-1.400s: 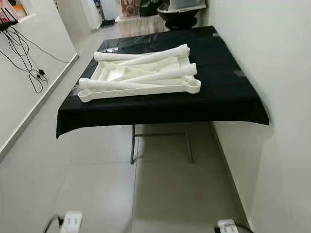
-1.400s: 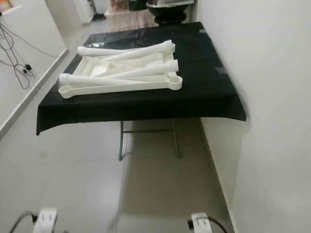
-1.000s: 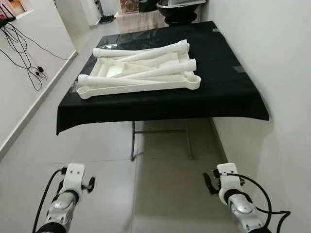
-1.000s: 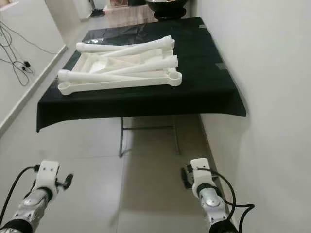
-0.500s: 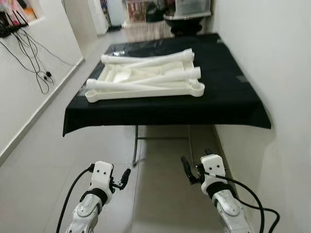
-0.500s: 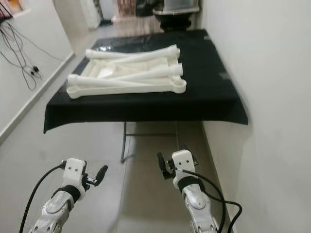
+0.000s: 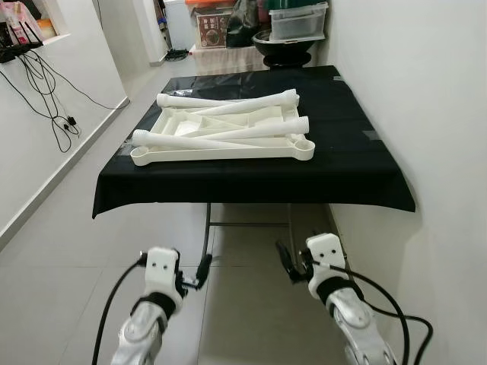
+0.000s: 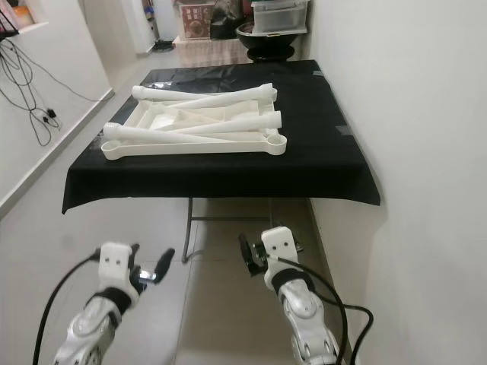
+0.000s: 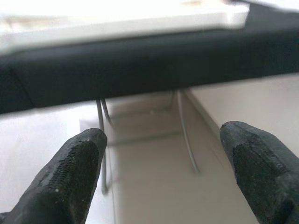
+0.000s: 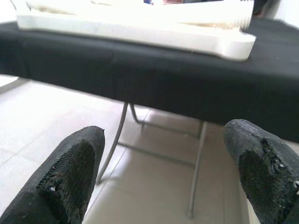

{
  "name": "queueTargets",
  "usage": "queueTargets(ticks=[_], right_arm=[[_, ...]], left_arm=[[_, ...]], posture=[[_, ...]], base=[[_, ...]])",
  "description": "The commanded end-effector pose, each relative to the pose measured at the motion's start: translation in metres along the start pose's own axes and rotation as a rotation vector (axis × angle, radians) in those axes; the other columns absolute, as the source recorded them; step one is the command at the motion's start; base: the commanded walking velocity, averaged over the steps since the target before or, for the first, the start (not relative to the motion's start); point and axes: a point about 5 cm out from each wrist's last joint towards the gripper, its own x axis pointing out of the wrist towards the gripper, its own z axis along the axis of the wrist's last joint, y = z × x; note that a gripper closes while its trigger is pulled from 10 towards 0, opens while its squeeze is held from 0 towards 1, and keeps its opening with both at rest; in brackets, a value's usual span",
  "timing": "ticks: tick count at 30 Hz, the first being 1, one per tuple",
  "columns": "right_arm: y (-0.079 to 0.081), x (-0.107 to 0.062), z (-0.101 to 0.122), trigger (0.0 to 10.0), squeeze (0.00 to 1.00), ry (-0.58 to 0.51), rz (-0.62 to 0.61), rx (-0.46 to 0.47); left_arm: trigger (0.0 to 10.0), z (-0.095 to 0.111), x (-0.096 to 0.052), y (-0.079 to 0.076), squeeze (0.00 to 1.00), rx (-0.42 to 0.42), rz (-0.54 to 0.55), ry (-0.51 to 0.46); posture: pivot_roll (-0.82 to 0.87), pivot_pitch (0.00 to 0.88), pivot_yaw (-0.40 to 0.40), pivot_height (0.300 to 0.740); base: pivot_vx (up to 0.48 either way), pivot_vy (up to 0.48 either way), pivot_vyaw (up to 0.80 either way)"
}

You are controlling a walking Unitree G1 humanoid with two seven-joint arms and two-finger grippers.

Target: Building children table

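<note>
An upturned white plastic tabletop (image 7: pixel 221 154) lies on a table draped in black cloth (image 7: pixel 350 163). Several white tube legs (image 7: pixel 255 128) rest loosely across it. My two grippers hover at about table-top height, in front of the cloth's near edge, pointing at the table. The left gripper (image 7: pixel 201 271) is open, and its fingers (image 9: pixel 77 172) frame the cloth edge and the metal frame beneath. The right gripper (image 7: pixel 286 263) is open too, with its fingers (image 10: pixel 72 170) wide apart and nothing between them.
A white wall (image 7: pixel 434 114) runs close along the table's right side. Thin metal table legs (image 7: pixel 208 224) stand under the cloth. Cables (image 7: pixel 49 91) hang on the left wall. Boxes and a black basin (image 7: pixel 285 34) sit behind the table. Tiled floor lies open on the left.
Both arms have risen into view from the bottom and drawn inward toward the middle. The camera has tilted and shifted; the white parts on the table have not moved.
</note>
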Motion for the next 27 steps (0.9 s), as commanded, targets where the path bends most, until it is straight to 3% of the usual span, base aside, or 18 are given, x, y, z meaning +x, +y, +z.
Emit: queueTargets(ticks=[1, 11, 22, 27], right_arm=[[-0.001, 0.004, 0.0, 10.0, 0.0, 0.011, -0.019, 0.037], [-0.006, 0.01, 0.004, 10.0, 0.0, 0.001, -0.032, 0.118], [-0.013, 0.015, 0.009, 10.0, 0.0, -0.013, -0.059, 0.122], [-0.011, 0.02, 0.023, 10.0, 0.0, -0.071, -0.01, 0.115]], left_arm=[[10.0, 0.003, 0.0, 0.008, 0.0, 0.005, 0.019, 0.005], [10.0, 0.005, 0.001, 0.001, 0.0, 0.01, -0.012, 0.025], [10.0, 0.02, 0.01, -0.005, 0.0, 0.025, -0.071, -0.011], [10.0, 0.027, 0.013, -0.008, 0.0, 0.019, -0.088, -0.026]], posture=[[-0.02, 0.0, 0.091, 0.74], [-0.01, 0.0, 0.113, 0.74], [-0.01, 0.0, 0.119, 0.74], [-0.02, 0.0, 0.125, 0.74]], base=[[0.0, 0.0, 0.0], [0.273, 0.0, 0.16], [0.299, 0.0, 0.07], [0.3, 0.0, 0.0]])
